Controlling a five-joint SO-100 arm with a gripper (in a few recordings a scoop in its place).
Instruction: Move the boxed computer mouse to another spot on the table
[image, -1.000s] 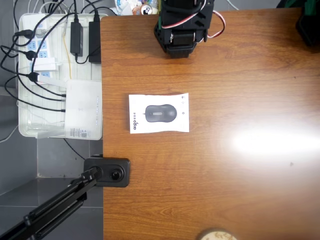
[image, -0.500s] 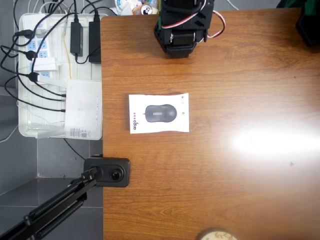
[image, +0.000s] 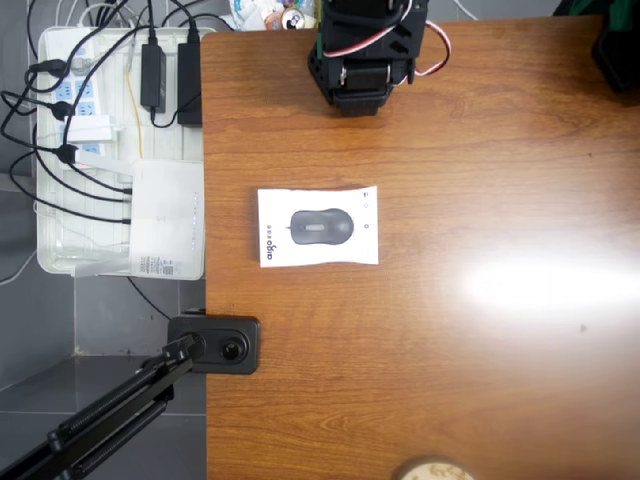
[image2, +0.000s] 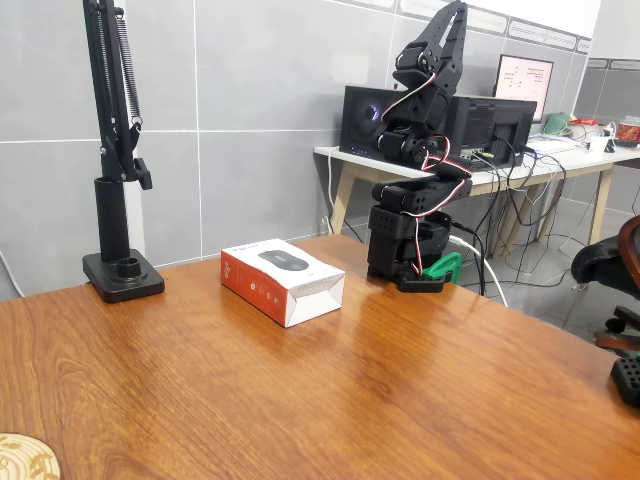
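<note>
**Arm folded, box untouched**

Fingers: we can't tell if apart or together; the gripper (image2: 415, 62) is folded up high on the arm. Near to far in the fixed view: bare table (image2: 300, 400), then boxed computer mouse (image2: 282, 279) lying flat mid-table (image: 317, 227), well apart from the arm base (image2: 408, 245). Risk we see: the wide flat box slipping from a narrow pinch.
</note>
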